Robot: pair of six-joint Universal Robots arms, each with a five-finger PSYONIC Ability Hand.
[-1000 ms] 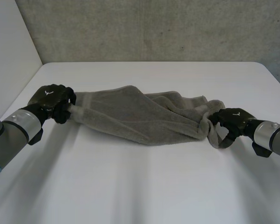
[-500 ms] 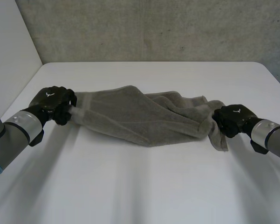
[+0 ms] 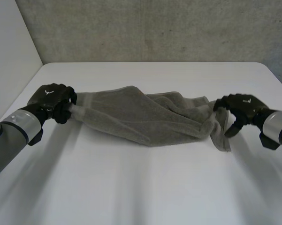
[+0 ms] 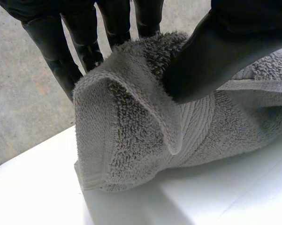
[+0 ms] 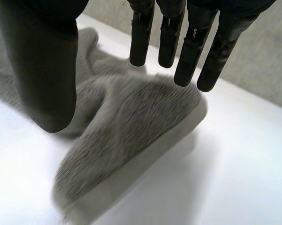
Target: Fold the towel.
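The white worktop fills the lower two thirds of the head view, and its far edge meets a grey concrete wall across the top of the frame. A paler wall panel stands at the upper left.

The grey towel lies bunched in a long band across the middle of the frame, from centre left to centre right. It rests on the worktop, gathered into overlapping folds. Its layers and edges are hard to trace, and its right end droops in a loose flap towards the lower right.

The left arm comes in from the lower left and is cut off by the frame edge. The right arm is cut off at the right edge.

The left hand, at centre left, is closed on the towel's left end, and in the head view it hides that corner. In the left wrist view the thumb presses the folded hem down against the fingers behind it, so the end is pinched and held just above the worktop.

The right hand, at centre right, sits just beside the towel's right end and holds nothing. In the right wrist view its fingers are straight and spread above the flap, and the thumb stands well apart from them. Whether any fingertip touches the pile cannot be told
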